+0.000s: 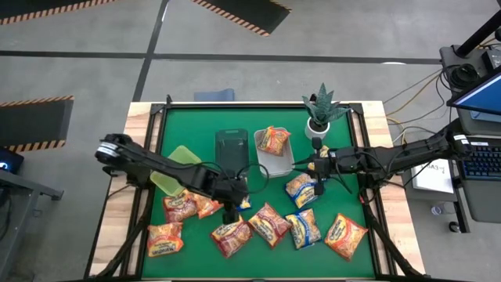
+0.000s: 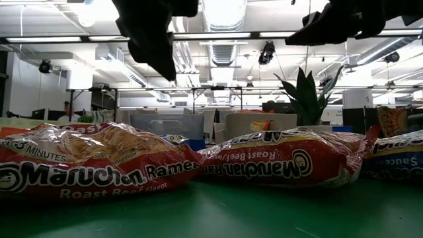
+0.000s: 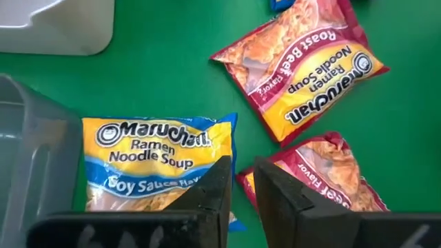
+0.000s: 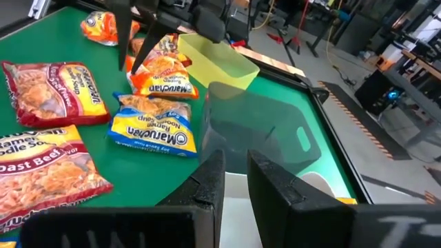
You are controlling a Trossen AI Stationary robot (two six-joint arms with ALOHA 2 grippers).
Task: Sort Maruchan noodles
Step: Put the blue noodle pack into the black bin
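Several Maruchan packets lie flat on the green mat. In the high view, red ones (image 1: 270,223) (image 1: 232,237), orange ones (image 1: 344,235) (image 1: 164,239) and blue-and-yellow ones (image 1: 301,188) (image 1: 304,227) are spread along the near half. One orange packet (image 1: 274,141) lies in the white bin (image 1: 283,163). My left gripper (image 1: 229,211) (image 3: 242,165) hovers open by a narrow gap, pointing down. Below it are the edge of a blue-and-yellow packet (image 3: 158,162) and a red one (image 3: 324,172). My right gripper (image 1: 307,166) (image 4: 236,158) hangs by the right edge of the white bin, also narrowly open and holding nothing.
A dark bin (image 1: 232,150) and a yellow-green bin (image 1: 176,168) stand left of the white bin. A potted plant (image 1: 322,110) stands at the far edge. In the low view, red packets (image 2: 92,165) (image 2: 284,162) fill the foreground. Bare mat lies along the far left.
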